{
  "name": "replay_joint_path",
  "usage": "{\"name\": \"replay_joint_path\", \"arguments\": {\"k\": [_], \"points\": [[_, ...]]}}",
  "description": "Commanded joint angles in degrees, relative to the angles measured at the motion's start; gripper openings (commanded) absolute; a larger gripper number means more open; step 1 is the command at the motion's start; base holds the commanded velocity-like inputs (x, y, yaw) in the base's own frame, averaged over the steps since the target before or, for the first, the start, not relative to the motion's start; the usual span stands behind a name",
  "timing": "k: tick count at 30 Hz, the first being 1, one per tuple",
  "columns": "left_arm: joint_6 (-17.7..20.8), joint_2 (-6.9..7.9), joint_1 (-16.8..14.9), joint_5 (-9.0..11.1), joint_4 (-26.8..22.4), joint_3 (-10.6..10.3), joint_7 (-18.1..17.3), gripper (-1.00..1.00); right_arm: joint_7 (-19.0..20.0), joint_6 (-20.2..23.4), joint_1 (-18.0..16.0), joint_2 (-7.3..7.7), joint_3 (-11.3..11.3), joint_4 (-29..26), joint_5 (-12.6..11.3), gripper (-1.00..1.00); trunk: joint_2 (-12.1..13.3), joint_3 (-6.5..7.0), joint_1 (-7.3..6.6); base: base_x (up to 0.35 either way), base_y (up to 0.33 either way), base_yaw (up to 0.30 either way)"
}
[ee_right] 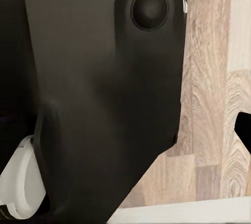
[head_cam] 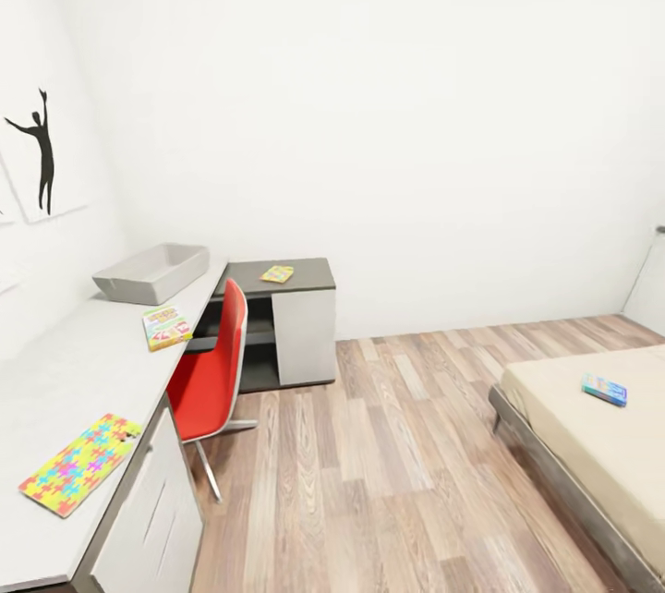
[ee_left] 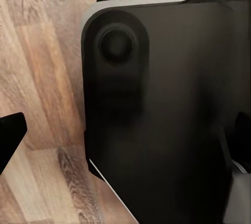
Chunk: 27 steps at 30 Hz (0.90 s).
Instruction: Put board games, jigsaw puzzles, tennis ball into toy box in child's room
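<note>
Fingers of the two grippers cannot be judged: in each wrist view a dark fingertip shape is cut off at the frame edge, at (ee_left: 9, 137) for the left gripper and at (ee_right: 243, 130) for the right gripper, and whether either pair is spread or closed cannot be told. Nothing is seen held by either. A large black rounded robot body panel (ee_left: 167, 114) is seen close to both wrist cameras, above the brown wood-plank floor (head_cam: 397, 445).

In the head view, a long pale grey-white desk (head_cam: 55, 371) is seen along the left wall, joined at its far end to a lower dark grey top (head_cam: 309, 272). A light grey open-topped bin with sloping sides (head_cam: 152, 272) stands at the far end of the pale desk, near the wall. A flat yellow-green-red printed game box (head_cam: 166, 327) lies on the desk just in front of the bin, apart from it. A flat slab of bright interlocking puzzle pieces (head_cam: 81, 464) lies nearer the camera, close to the desk's front edge. A second small flat colourful slab (head_cam: 277, 274) lies on the dark grey top; its pattern is too small to read. A red chair with a white frame (head_cam: 212, 371) is placed at the desk. At the right, a small blue flat game box (head_cam: 605, 388) lies on the beige mattress of a low bed (head_cam: 591, 445). A black figure print (head_cam: 39, 150) hangs on the left wall.
</note>
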<state>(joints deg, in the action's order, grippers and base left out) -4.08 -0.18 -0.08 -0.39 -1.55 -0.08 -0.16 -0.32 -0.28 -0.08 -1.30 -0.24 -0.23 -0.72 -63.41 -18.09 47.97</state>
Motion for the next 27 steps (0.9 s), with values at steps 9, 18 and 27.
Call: {"name": "replay_joint_path", "arguments": {"k": [9, 18, 27], "points": [[-0.10, 0.01, -0.01, -0.05, -1.11, -0.01, -0.02, 1.00, -0.03, -0.07, -0.01, 0.01, -0.02, -0.04, -0.08, 1.00, 3.59, 1.57, -1.98, 0.000, 0.000, -0.279], [0.01, 0.08, -0.01, -0.05, -2.81, 0.00, 0.07, 1.00, -0.03, -0.08, -0.01, 0.07, -0.02, -0.04, -0.08, 1.00, 7.20, 3.19, -3.96, 0.000, 0.000, -0.279], [-0.03, 0.09, -0.01, -0.05, -3.36, -0.02, 0.07, 1.00, -0.10, 0.01, -0.01, 0.07, -0.02, -0.03, -0.08, 1.00, 10.81, 4.80, -5.93, 0.000, 0.000, -0.279]]}}
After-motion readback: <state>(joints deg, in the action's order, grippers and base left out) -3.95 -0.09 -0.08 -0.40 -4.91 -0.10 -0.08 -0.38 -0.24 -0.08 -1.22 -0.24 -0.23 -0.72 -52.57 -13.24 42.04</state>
